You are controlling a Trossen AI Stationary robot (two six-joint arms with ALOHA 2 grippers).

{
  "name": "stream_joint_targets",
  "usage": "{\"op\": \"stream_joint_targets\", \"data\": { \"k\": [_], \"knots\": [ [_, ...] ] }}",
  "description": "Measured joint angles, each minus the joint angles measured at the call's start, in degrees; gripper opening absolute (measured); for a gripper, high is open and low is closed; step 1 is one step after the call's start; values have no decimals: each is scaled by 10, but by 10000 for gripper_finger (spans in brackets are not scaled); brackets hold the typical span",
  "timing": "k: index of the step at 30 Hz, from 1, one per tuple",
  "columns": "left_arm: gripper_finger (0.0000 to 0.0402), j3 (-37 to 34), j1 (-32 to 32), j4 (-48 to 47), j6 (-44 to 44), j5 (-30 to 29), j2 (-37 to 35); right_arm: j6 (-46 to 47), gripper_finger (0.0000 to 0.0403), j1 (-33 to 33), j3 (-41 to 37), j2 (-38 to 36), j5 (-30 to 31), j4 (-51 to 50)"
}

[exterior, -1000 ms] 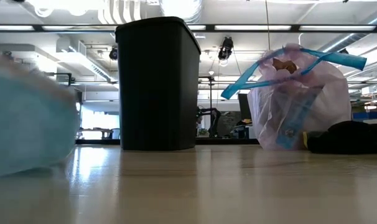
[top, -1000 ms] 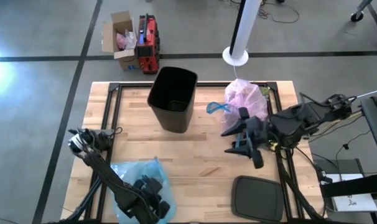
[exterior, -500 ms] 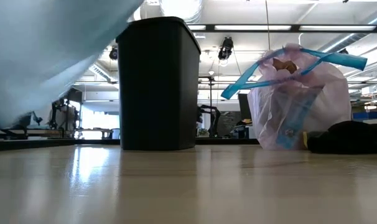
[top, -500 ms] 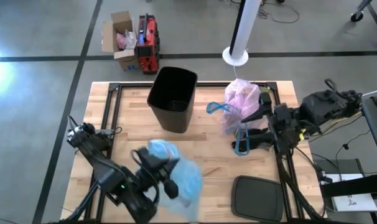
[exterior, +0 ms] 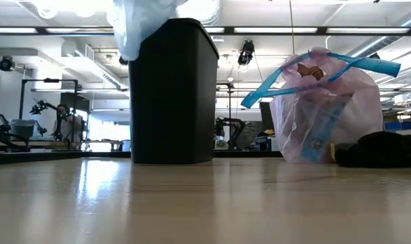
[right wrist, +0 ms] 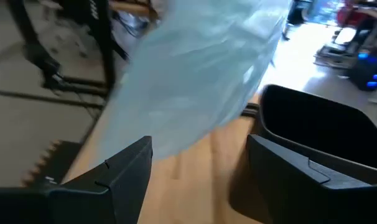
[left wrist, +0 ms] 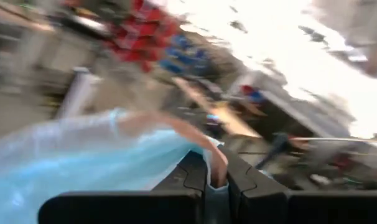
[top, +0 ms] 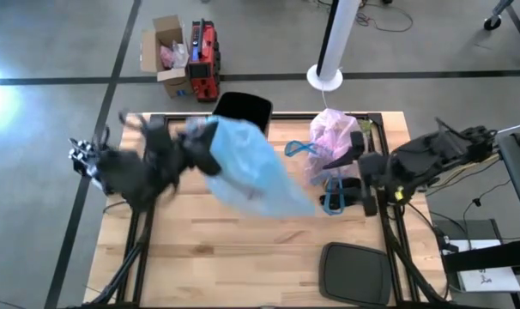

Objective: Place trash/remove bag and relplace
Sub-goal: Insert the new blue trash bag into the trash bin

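Note:
My left gripper (top: pixel 200 142) is raised above the table's left half, pointing level and shut on a thin light-blue plastic bag (top: pixel 256 172). That bag billows out over the black bin (top: pixel 243 105) and the table's middle. The lavender-pink bag (top: pixel 333 137), with blue drawstring loops (top: pixel 301 148), sits on its bottom at the far right. A brown scrap of trash (exterior: pixel 308 70) shows inside it. Just near of the pink bag, my right gripper (top: pixel 339 180) stands open, touching nothing. My left gripper pinches a gathered bit of the light-blue bag (left wrist: pixel 214 174) between its two shut fingers. How many layers it has, I cannot tell. The fingers lie level. The bag is lifted clear of the table and streams away from the fingers toward the table's right.
A black lid (top: pixel 354 275) lies at the table's near right corner. On the floor beyond the far edge stand a cardboard box (top: pixel 166 53), a red toolbox (top: pixel 204 60) and a white post (top: pixel 333 43). Bare wood shows near the front edge (top: pixel 243 257).
My left gripper has swung up from the table's near edge toward the far left and tipped level, staying shut. The light-blue bag has gone with it, lifted clear of the table and spread out above the bin. My right gripper has turned a little beside the pink bag.

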Motion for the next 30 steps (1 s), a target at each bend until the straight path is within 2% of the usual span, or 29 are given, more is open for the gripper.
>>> {"op": "stream_joint_targets", "data": {
  "k": [5, 8, 13, 16, 18, 21, 24, 27, 30],
  "knots": [
    [1, -6, 77, 150, 118, 180, -21, -21, 236, 0, -1, 32, 7, 58],
    [2, -1, 109, 226, 195, 253, -24, -40, 232, 0, -1, 42, 22, 118],
    [1, 24, 137, 253, 220, 297, -17, -79, 236, -11, -1, 54, 190, 183],
    [2, 26, 147, 253, 219, 301, -11, -99, 241, -40, -1, 62, 234, 208],
    [1, 25, 154, 253, 214, 329, -7, -87, 242, -66, -1, 67, 216, 217],
    [1, 25, 164, 254, 201, 393, -3, -41, 236, -115, -1, 85, 157, 224],
    [3, 25, 169, 234, 193, 434, -4, 0, 221, -166, -1, 114, 105, 222],
    [4, 25, 169, 181, 170, 439, -14, 21, 192, -209, -1, 143, 80, 223],
    [4, 25, 169, 125, 158, 440, -32, 29, 140, -233, -1, 167, 40, 243]
  ]
}}
